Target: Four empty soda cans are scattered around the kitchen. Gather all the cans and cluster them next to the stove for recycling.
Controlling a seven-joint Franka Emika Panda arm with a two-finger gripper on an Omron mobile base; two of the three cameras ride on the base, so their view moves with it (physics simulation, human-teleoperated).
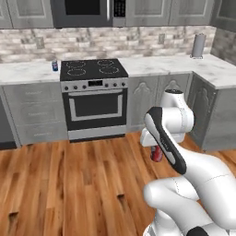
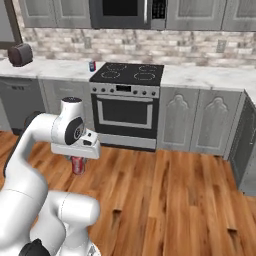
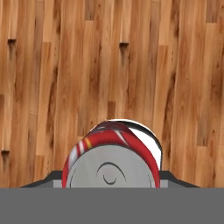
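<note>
Red soda can hangs clamped between the end effector fingers, above the wood floor.

White marble counter runs either side of the black stove. A blue can stands on it, just left of the stove.

Red can half hidden behind the forearm; its top lost under the hand. Microwave cut off by the top edge. Blue can by the stove too small to read its markings.
</note>
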